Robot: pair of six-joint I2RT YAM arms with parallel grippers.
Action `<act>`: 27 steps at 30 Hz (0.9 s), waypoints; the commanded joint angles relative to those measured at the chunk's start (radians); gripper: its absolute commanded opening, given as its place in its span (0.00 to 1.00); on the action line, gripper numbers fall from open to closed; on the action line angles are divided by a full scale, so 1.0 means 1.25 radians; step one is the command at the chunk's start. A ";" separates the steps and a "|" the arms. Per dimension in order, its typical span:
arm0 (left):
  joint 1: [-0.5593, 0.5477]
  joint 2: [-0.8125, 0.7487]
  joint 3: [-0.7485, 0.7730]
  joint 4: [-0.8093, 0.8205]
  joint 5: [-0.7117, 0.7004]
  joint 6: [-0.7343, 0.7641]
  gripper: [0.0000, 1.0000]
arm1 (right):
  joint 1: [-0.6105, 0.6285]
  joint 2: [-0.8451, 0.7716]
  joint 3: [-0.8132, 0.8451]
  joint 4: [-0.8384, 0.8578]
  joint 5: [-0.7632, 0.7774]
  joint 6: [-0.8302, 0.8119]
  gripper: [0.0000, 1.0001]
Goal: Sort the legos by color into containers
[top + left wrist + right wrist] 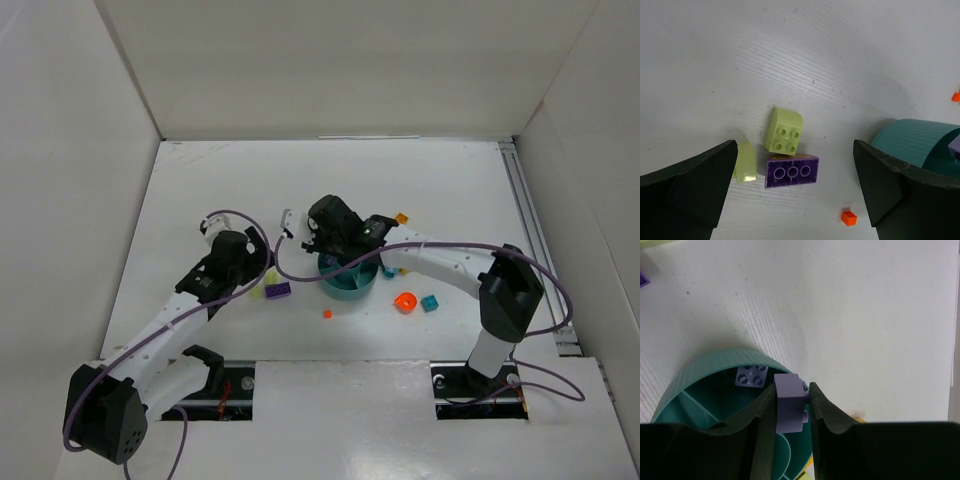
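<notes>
The right end effector [791, 387] is pinching a pale purple brick [788, 407] by its flat sides, fingers only narrowly apart. It is hanging over a wedge compartment at the rim of the teal sectioned dish [700, 375], where a second lilac brick [752, 376] is lying.

The left end effector [795, 147] is hovering spread wide and holding nothing, left of the dish. Below it on the counter [790, 50], a dark purple brick [791, 172] is touching a yellow-green studded brick [785, 131]. A smaller yellow-green piece [745, 162] is sitting just beside them.

These pieces are looking light, rigid and smooth, so likely slippery. I am judging the dark purple brick best gripped across its long flat sides. The curved yellow-green faces are offering poorer purchase.
</notes>
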 commanded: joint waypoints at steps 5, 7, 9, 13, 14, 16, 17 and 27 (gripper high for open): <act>-0.026 0.001 -0.018 0.041 0.036 0.031 1.00 | -0.012 -0.021 0.021 0.017 -0.015 -0.013 0.31; -0.026 0.001 -0.028 0.041 0.044 0.031 1.00 | -0.012 -0.029 0.014 0.017 -0.026 -0.013 0.34; -0.026 0.001 -0.036 0.041 0.051 0.038 1.00 | -0.012 -0.037 0.003 0.025 -0.043 -0.013 0.35; -0.026 0.001 -0.036 0.048 0.059 0.038 1.00 | -0.012 -0.047 -0.006 0.034 -0.067 -0.021 0.35; -0.034 0.001 -0.036 0.048 0.059 0.046 1.00 | -0.012 -0.056 -0.013 0.034 -0.076 -0.021 0.36; -0.041 0.001 -0.036 0.048 0.059 0.046 1.00 | -0.012 -0.063 -0.013 0.034 -0.076 -0.021 0.39; -0.041 0.001 -0.036 0.056 0.059 0.046 1.00 | -0.012 -0.063 -0.013 0.034 -0.076 -0.021 0.39; -0.074 0.008 -0.029 0.047 0.059 0.046 1.00 | -0.012 -0.079 -0.028 0.034 -0.084 -0.021 0.56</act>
